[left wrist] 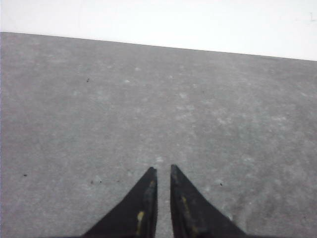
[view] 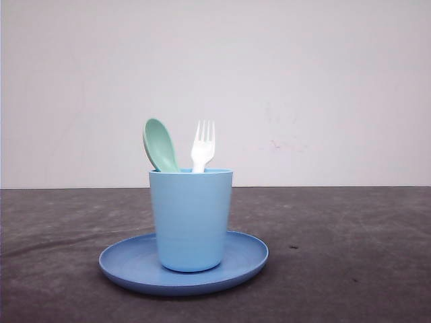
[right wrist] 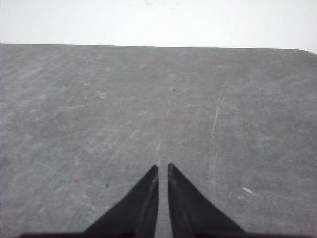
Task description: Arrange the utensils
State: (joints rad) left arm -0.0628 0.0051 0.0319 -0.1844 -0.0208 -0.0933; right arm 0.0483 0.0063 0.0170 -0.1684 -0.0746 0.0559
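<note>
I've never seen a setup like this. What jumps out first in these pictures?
A light blue cup stands on a blue plate in the middle of the dark table. A green spoon and a white fork stick up out of it, heads up, spoon on the left. In each wrist view, a pair of black fingers, left and right, nearly closed over bare table.

We see soft, even, slightly hazy light, a faint shadow on the counter (view: 350,269) right of the plate (view: 128,266), no glare.

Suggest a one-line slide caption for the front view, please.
Mint-green spoon and white fork stand in a light blue cup on a blue plate.
</note>
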